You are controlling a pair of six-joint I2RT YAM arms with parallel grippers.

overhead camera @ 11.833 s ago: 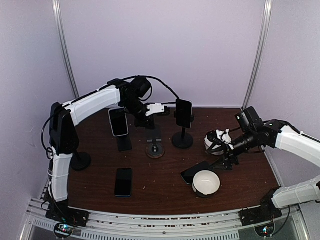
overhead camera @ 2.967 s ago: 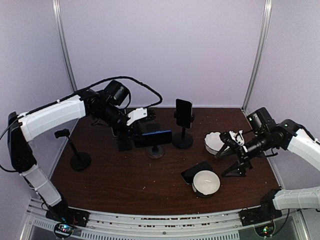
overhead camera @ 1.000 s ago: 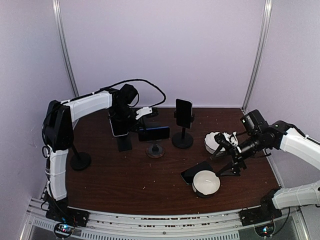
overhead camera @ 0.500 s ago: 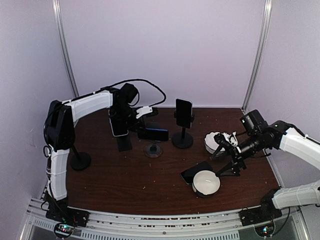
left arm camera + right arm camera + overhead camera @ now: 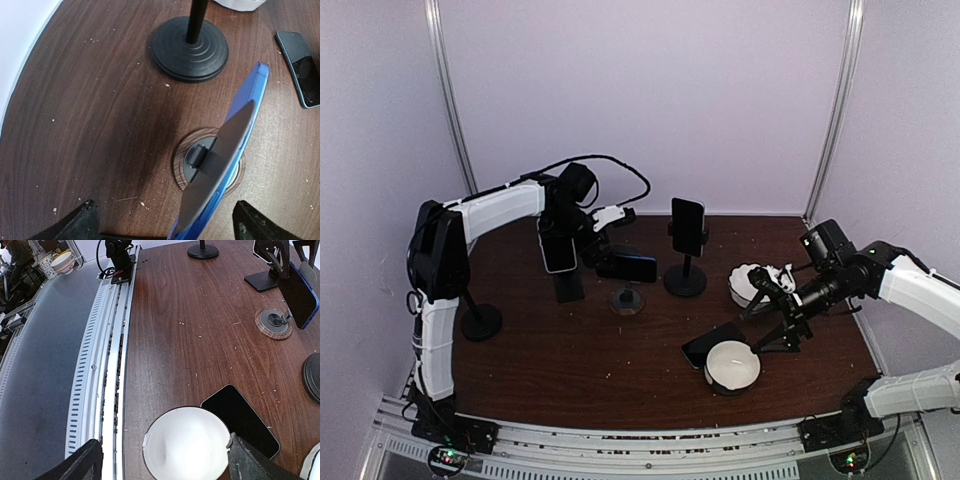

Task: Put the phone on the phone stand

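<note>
We see a dark wood-grain counter (image 5: 570, 370), flecked with pale crumbs, closed in by pale lilac walls (image 5: 740, 100) and edged at the near side by a perforated metal rail (image 5: 105, 370). The blue-cased phone (image 5: 235, 145) leans tilted on the round-based phone stand (image 5: 187, 165). It seems seated, though the mount is partly hidden. The left hand (image 5: 167, 227) stands wide, a finger on either side of it. The right hand (image 5: 165, 460), wide too and holding nothing, hovers over a white bowl (image 5: 185, 445) beside a flat black phone (image 5: 240, 420).
</note>
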